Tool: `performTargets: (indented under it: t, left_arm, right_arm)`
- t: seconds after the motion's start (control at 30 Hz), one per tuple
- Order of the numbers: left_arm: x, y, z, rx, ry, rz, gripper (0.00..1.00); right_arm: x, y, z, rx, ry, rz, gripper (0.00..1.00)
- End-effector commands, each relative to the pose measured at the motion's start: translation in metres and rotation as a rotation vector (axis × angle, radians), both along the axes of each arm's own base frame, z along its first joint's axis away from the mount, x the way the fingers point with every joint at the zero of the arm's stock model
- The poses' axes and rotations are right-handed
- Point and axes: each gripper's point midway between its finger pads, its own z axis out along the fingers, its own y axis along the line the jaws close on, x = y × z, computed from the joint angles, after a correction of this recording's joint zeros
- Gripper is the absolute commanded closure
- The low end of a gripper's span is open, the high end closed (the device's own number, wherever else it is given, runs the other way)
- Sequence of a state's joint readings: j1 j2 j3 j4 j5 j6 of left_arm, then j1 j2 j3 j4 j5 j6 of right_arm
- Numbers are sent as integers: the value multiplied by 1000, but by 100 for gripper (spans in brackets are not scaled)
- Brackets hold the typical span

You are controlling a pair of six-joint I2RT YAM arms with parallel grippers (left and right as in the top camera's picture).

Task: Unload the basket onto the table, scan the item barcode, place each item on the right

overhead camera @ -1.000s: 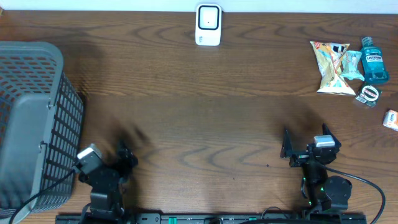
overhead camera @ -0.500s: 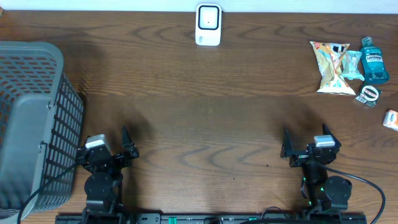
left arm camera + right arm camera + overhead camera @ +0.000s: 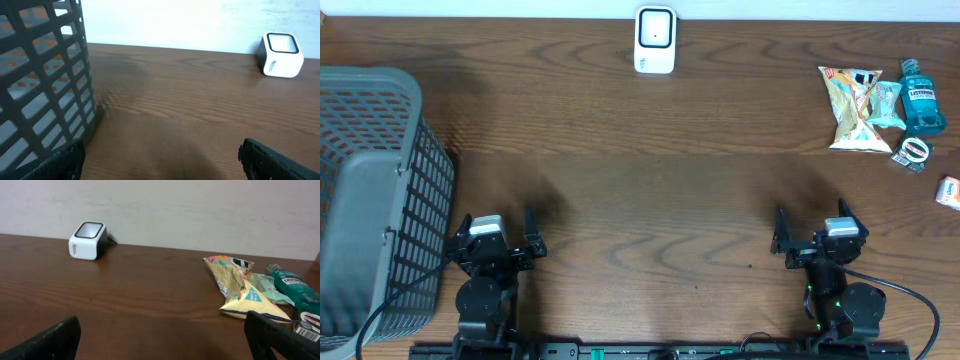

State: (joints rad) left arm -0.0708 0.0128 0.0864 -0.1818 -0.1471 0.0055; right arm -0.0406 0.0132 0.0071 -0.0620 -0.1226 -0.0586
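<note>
Fingers of my left gripper [image 3: 496,224] and right gripper [image 3: 810,218] stand wide apart, empty, and I see the crinkly snack bag [image 3: 850,108] lying on the grained wooden table [image 3: 650,180] well right of the rounded white scanner [image 3: 655,40].

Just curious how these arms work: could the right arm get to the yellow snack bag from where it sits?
Probably yes. The right hand is open and empty, and only bare table lies between it and the snack bag. Whether the arm stretches that far, I can't tell.
</note>
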Motion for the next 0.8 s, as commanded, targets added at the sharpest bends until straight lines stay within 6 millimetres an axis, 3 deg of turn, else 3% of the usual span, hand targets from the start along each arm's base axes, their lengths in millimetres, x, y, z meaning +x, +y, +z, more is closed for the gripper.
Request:
performTargets:
  t: [0.0,0.77]
  left_arm:
    - [1,-7,-14,6,25,-53,3]
    - [2,-6,-14,-29,21,-57,2]
  right_arm:
    - [0,1,-1,1,2,4,1]
    - [0,1,-1,1,2,4,1]
